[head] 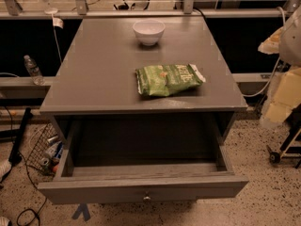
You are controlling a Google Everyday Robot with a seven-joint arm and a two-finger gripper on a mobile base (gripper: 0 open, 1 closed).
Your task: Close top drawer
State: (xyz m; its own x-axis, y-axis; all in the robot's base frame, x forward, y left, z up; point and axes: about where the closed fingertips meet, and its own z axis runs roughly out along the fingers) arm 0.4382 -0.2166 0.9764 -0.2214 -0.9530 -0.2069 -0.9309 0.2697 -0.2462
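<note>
1. Gripper: you will find it at the right edge of this view, released and wide open. The pale blurred shape at the right edge (289, 41) is the gripper.
2. Nearest the camera is the top drawer (141, 188), pulled far out of the grey cabinet (103, 74). Its flat front panel faces you with the small round knob (147, 197) at its centre. The inside looks bare.
3. Nothing touches the drawer, so judge the closing push as not yet begun; the step in hand is the approach.
4. Your next move calls for bringing the gripper in front of that panel, close to the knob, then pressing straight toward the cabinet. Push near the centre: an off-centre shove on a drawer this wide would likely skew it in its runners.
5. Beyond the drawer, on the cabinet top, a green chip bag (169, 80) lies towards the right. It is above the push line and should not interfere.
6. Farther back, a white bowl (149, 31) stands well apart from the bag, near the rear edge.
</note>
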